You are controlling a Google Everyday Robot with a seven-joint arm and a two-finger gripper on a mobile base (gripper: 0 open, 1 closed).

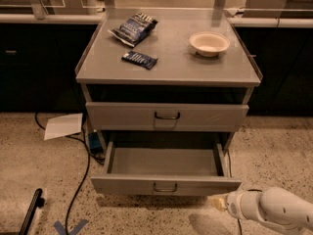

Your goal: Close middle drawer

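Observation:
The middle drawer (165,185) is a grey shallow tray pulled well out of the grey cabinet (168,72). It is empty inside and has a small dark loop handle at the centre of its low front panel. Above it, a taller grey drawer (167,116) is pushed in. My gripper (218,202) is at the end of the white arm at the lower right. It sits just below and in front of the open drawer's right front corner. I cannot tell whether it touches the panel.
On the cabinet top lie a blue snack bag (134,28), a small dark bar (140,59) and a white bowl (209,43). A black cable (78,180) and a sheet of paper (63,126) lie on the floor to the left. Dark counters stand behind.

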